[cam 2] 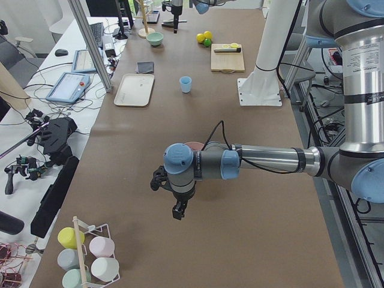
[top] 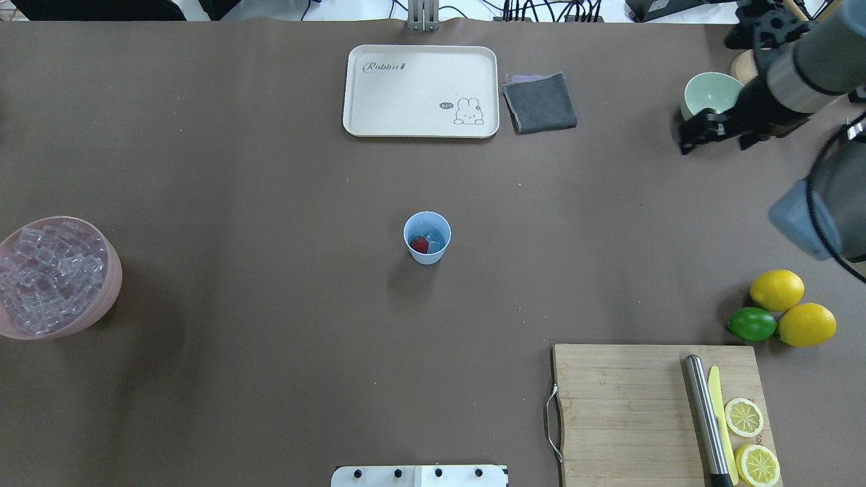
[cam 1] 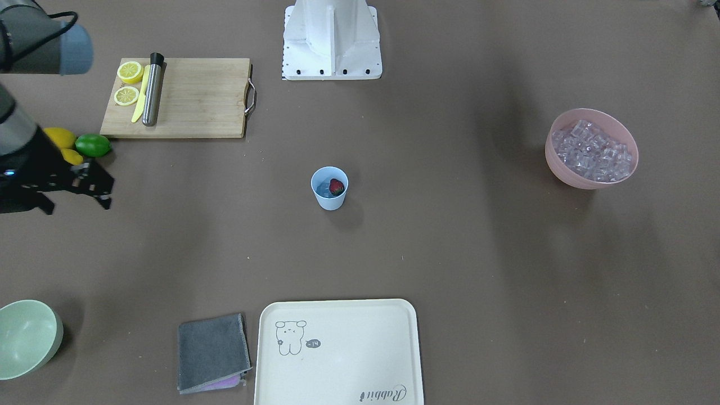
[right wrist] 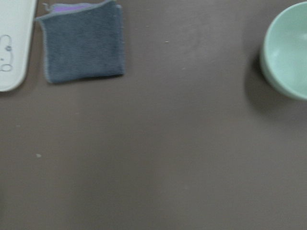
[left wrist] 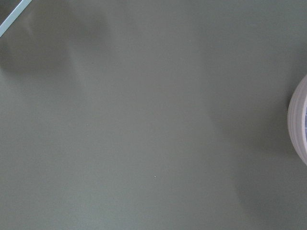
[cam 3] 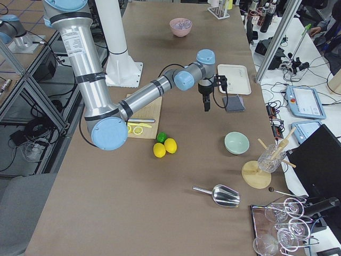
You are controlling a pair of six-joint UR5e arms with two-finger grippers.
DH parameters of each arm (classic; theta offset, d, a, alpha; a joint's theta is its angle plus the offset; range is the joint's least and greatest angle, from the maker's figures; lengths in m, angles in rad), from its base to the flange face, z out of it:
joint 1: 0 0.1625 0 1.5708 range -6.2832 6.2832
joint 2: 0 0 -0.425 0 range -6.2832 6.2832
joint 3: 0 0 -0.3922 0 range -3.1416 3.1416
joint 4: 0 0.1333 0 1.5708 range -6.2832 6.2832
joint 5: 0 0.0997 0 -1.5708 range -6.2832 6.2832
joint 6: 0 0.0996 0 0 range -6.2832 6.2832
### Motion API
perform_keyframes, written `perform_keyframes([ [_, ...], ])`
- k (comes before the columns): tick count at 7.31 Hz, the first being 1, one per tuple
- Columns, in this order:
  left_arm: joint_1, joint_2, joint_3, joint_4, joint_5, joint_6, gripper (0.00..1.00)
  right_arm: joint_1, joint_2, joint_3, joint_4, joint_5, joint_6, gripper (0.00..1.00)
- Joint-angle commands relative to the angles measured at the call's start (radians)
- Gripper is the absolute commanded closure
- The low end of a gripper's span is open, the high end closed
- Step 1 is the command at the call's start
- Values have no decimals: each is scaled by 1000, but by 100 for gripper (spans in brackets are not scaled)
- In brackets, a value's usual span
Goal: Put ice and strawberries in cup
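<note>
The light blue cup (cam 1: 329,189) (top: 427,238) stands upright mid-table. Inside it lie a red strawberry (cam 1: 336,187) (top: 419,244) and some clear ice (top: 436,238). Many more ice cubes (cam 1: 590,149) (top: 47,274) fill the pink bowl (cam 1: 562,169) (top: 111,284) at the robot's left end. My right gripper (cam 1: 77,206) (top: 714,145) hangs open and empty above the table between the grey cloth and the pale green bowl, far from the cup. My left gripper (cam 2: 178,210) shows only in the exterior left view, beyond the pink bowl; I cannot tell whether it is open.
A cutting board (top: 622,412) holds lemon halves (top: 744,416), a yellow knife and a steel rod (top: 703,419). Two lemons (top: 777,289) and a lime (top: 751,324) lie beside it. On the far side are a cream tray (top: 419,91), grey cloth (top: 540,103) and pale green bowl (top: 710,93).
</note>
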Motion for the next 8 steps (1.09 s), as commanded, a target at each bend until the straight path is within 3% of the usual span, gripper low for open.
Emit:
perform_keyframes([
  [1, -2, 7, -1, -3, 0, 0, 1, 226, -204, 1, 5, 98, -429, 0],
  [3, -5, 7, 1, -3, 0, 0, 1, 386, -339, -2, 5, 104, -696, 0],
  [6, -5, 17, -4, -4, 0, 2, 1, 564, -392, -40, -50, 161, -687, 0],
  [8, -5, 17, -1, -6, 0, 2, 1, 577, -369, -12, -140, 144, -559, 0],
])
